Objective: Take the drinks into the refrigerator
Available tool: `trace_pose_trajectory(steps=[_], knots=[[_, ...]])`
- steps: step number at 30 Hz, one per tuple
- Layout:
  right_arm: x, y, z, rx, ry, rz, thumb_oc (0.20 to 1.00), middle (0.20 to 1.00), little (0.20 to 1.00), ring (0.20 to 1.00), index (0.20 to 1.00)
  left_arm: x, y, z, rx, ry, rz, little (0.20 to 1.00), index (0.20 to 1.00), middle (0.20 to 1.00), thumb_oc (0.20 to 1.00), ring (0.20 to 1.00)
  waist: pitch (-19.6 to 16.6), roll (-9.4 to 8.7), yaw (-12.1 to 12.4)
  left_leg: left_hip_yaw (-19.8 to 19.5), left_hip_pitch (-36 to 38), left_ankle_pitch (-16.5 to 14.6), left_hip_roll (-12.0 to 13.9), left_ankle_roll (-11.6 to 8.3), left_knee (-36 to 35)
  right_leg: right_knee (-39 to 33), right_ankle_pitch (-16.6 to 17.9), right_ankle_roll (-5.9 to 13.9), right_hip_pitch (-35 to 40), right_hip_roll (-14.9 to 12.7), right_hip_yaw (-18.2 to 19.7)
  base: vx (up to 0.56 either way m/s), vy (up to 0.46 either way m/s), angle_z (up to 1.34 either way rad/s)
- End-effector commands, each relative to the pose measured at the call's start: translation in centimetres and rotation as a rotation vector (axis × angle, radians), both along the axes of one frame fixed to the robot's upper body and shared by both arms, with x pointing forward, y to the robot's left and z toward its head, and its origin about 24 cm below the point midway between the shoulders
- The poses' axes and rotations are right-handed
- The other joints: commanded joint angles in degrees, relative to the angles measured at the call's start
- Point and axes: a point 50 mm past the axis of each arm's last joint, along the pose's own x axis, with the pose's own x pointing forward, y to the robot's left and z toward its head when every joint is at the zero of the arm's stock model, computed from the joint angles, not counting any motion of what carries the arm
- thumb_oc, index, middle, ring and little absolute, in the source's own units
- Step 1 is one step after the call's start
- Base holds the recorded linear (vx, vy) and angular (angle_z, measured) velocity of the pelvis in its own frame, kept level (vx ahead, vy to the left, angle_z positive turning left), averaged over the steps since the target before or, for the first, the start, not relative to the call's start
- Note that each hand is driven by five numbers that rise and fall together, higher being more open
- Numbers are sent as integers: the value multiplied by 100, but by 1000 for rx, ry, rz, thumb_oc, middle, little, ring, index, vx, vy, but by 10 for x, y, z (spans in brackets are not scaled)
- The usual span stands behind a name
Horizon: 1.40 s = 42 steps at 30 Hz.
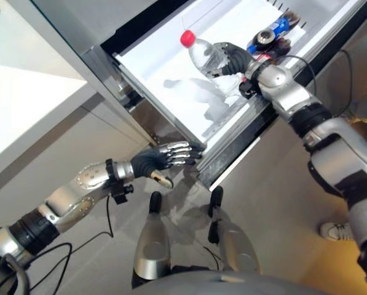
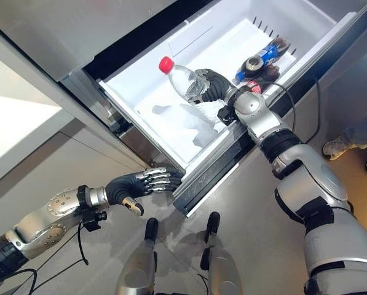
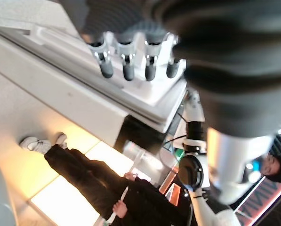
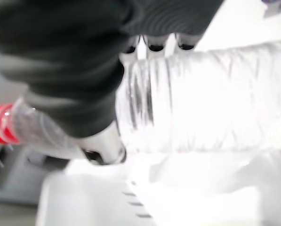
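Placement step: right hand (image 2: 213, 86) fingers clamped on the water bottle (image 2: 182, 80) above the refrigerator drawer (image 2: 171, 132); next, lower and release; left hand (image 2: 140, 182) fingers straight against the drawer front.

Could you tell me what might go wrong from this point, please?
The right robot hand holds the bottle tilted over the drawer; released like this, it may tip and roll. It could also knock the cans nearby. The left robot hand rests at the drawer's front edge and may shift it.
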Motion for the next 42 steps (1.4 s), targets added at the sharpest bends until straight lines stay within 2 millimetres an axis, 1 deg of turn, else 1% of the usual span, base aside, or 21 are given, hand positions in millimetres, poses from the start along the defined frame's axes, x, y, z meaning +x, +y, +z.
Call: trace_pose_trajectory(steps=[1,3,5,7,8,9,13,18,21,22,23,24,27,30,33,38,39,42], knots=[[2,-16,13,-257,-114,-69,200,200,200,200,200,-15,-10,18,-40,-100,-67,1000,1000,1000,1000,1000,296,164,76,-12,-210,77,-455,677,11,1342,-810,150,-186,200,-82,-24,-8,10],[5,-17,7,-363,-110,-105,200,200,200,200,200,-13,-10,15,-50,-100,-44,1000,1000,1000,1000,1000,335,139,82,-27,-307,79,-453,681,0,1367,-809,152,-288,206,-95,-20,-2,8],[7,-15,5,-385,-113,-110,200,200,200,200,200,-13,-11,17,-55,-109,-39,1000,1000,1000,1000,1000,335,129,78,-25,-349,83,-454,682,1,1368,-804,151,-328,209,-90,0,0,0],[10,-12,-8,-455,-85,-128,200,200,200,200,200,-11,-11,19,-71,-128,-14,1000,1000,1000,1000,1000,336,103,88,-32,-448,84,-439,691,-7,1374,-802,150,-438,222,-90,0,0,0],[10,-12,-7,-456,-86,-127,200,200,200,200,200,-11,-11,19,-71,-128,-13,1000,1000,1000,1000,1000,336,101,84,-30,-452,84,-439,691,-4,1378,-803,150,-443,221,-89,0,0,0],[10,-8,-12,-499,-83,-124,200,200,200,200,200,-10,-11,18,-71,-130,-5,1000,1000,1000,1000,1000,336,95,86,-29,-484,80,-442,693,-2,1386,-799,149,-485,226,-83,0,0,0],[13,-3,-24,-527,-70,-145,200,200,200,200,200,-7,-11,17,-105,-143,46,1000,1000,1000,1000,1000,336,90,94,-33,-597,26,-458,721,61,1397,-795,129,-600,231,-60,0,0,0],[13,-1,-25,-526,-78,-145,200,200,200,200,200,-5,-11,17,-133,-146,71,1000,1000,1000,1000,1000,336,102,91,-22,-660,-26,-470,727,128,1399,-823,114,-655,229,-55,0,0,0],[13,-3,-27,-522,-84,-150,200,200,200,200,200,-5,-12,18,-144,-149,78,1000,1000,1000,1000,1000,336,100,84,-11,-736,-77,-480,723,242,1410,-834,109,-684,205,-52,0,0,0],[13,-5,-28,-522,-78,-151,451,451,451,451,451,-6,-13,19,-144,-149,73,1000,1000,1000,1000,1000,336,99,78,-15,-794,-91,-491,721,303,1418,-837,105,-707,202,-49,-30,-5,-1],[13,-6,-29,-527,-76,-151,925,925,925,925,925,-6,-13,20,-146,-155,66,1000,1000,1000,1000,1000,336,97,79,-13,-838,-115,-493,721,365,1424,-837,104,-719,189,-55,-36,-3,1],[13,-5,-31,-531,-74,-146,1000,1000,1000,1000,1000,-7,-13,21,-150,-155,62,1000,1000,1000,1000,1000,336,90,80,-15,-878,-140,-505,724,420,1420,-830,104,-733,186,-53,-34,1,1],[12,-8,-37,-526,-58,-147,1000,1000,1000,1000,1000,-9,-15,21,-154,-155,58,1000,1000,1000,1000,1000,336,78,75,-17,-1001,-218,-549,733,619,1453,-809,112,-759,158,-55,-37,-4,1],[11,-6,-39,-524,-58,-135,1000,1000,1000,1000,1000,-8,-15,22,-150,-153,56,1000,1000,1000,1000,1000,336,79,73,-20,-1056,-300,-573,744,768,1480,-807,111,-741,125,-66,-32,-8,5],[10,-5,-35,-521,-70,-122,1000,1000,1000,1000,1000,-8,-14,22,-145,-153,54,1000,1000,1000,1000,1000,336,66,67,12,-995,-335,-582,736,797,1438,-783,106,-652,101,-49,-24,11,2],[7,-3,-27,-578,-101,-80,1000,1000,1000,1000,1000,-7,-13,23,-129,-154,37,1000,1000,1000,1000,1000,336,37,69,99,-712,-330,-565,698,688,1244,-733,115,-330,67,-31,0,0,0],[6,-4,-27,-582,-105,-78,1000,1000,1000,1000,1000,-7,-12,24,-129,-157,37,1000,1000,1000,1000,1000,335,27,67,112,-653,-326,-557,689,663,1206,-720,120,-264,61,-31,0,0,0],[3,-9,-17,-611,-139,-64,1000,1000,1000,1000,1000,-7,-9,23,-131,-151,47,1000,1000,1000,1000,1000,289,2,60,176,-436,-306,-528,662,563,1070,-696,120,-37,64,-50,0,0,0]])
